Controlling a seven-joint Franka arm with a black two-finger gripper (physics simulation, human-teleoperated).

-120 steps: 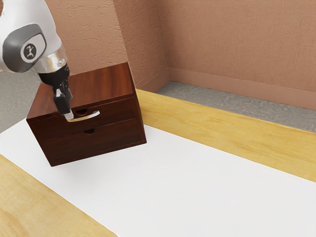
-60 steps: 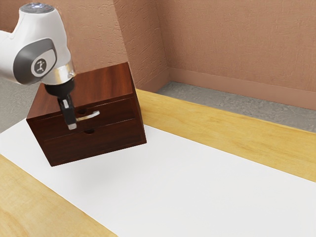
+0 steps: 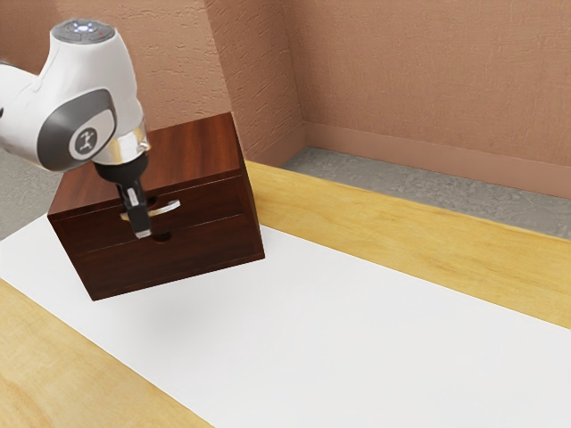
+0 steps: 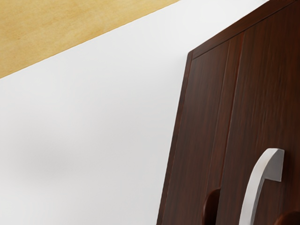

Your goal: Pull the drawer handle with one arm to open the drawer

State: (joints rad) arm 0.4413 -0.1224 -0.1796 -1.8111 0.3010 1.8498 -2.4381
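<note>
A dark wooden cabinet [image 3: 178, 156] with two drawers stands on the white mat at the exterior view's left. The upper drawer [image 3: 210, 201] carries a curved silver handle [image 3: 168, 208], and its front lies flush with the lower drawer's front. My gripper [image 3: 142, 228] hangs pointing down in front of the upper drawer, crossing the handle's left part, with its tip reaching the seam between the two drawers. In the wrist view the handle [image 4: 260, 187] and the cabinet's front [image 4: 206, 131] lie just under my hand.
The white mat [image 3: 357, 330] covers the middle of a light wooden table [image 3: 428, 232]. A pinkish wall with a corner [image 3: 268, 80] rises behind the cabinet. Grey floor [image 3: 428, 183] shows beyond the table's far edge.
My hand has shifted toward the exterior view's right and lower, from the handle's left end to across the handle. The cabinet and its drawers have not moved.
</note>
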